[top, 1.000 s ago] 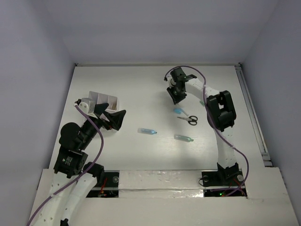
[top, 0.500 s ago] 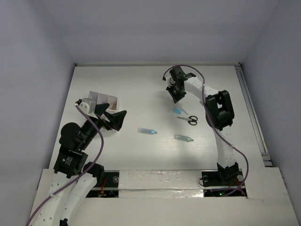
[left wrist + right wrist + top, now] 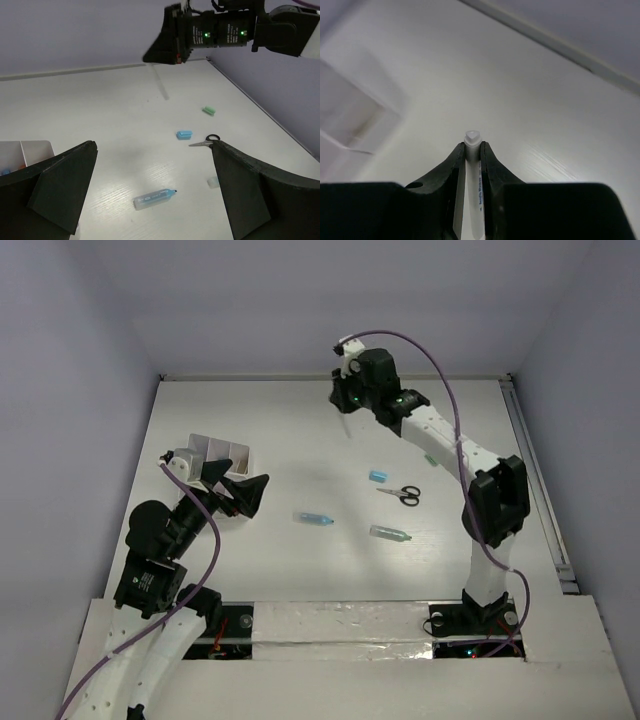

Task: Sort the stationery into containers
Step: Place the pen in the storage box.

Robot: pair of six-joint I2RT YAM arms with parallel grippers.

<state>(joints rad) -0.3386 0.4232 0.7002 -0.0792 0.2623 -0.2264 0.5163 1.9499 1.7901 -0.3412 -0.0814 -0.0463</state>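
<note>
Right fingers (image 3: 447,175) are pressed narrow on a thin white pen (image 3: 472,137), one on each side of the barrel. The pen's rounded end pokes out just past their tips, and some blue print shows on the barrel further back between them. From the left wrist view that pen hangs slanted beneath the right arm (image 3: 440,435), well beyond the scissors (image 3: 403,495) and to their left. Its lower end hangs clear of the white surface (image 3: 300,570). The scissors lie flat with their blades together, black handles to the right and tips pointing left. A short blue capsule (image 3: 377,476) lies just past those tips on the far side, near them but apart. A pale teal capped piece (image 3: 390,533) lies near the scissors on the side of the arm bases. A clear marker with a blue tip (image 3: 313,518) rests further left of the scissors and slightly nearer the bases. A small green piece (image 3: 208,110) sits beyond the scissors to the right, just beside the right arm in the overhead view. The white divided box (image 3: 222,452) stands well apart to the left of the scissors, its compartments largely out of sight. Left fingers (image 3: 65,180) are spread wide with nothing between them. They sit on the scissors' side of the box, high above its near corner.
</note>
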